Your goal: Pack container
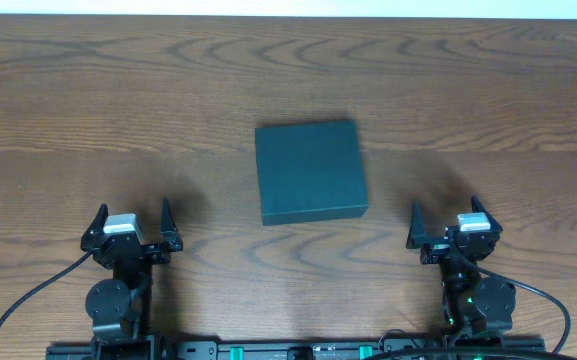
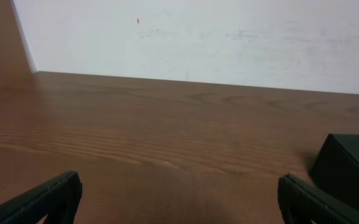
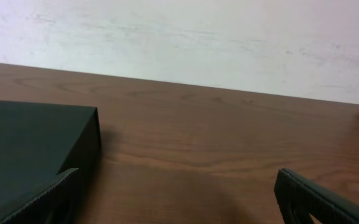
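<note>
Container [image 1: 310, 170] flat, near-square, slightly skewed

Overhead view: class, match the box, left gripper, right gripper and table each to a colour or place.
Things:
1. box
2. left gripper
3. right gripper
4. table

Descriptions:
A. brown wood grain
B. dark teal, mid-table
C. open, box on its left
D. open, box on its right

Pairs: 1-B, 2-D, 3-C, 4-A
</note>
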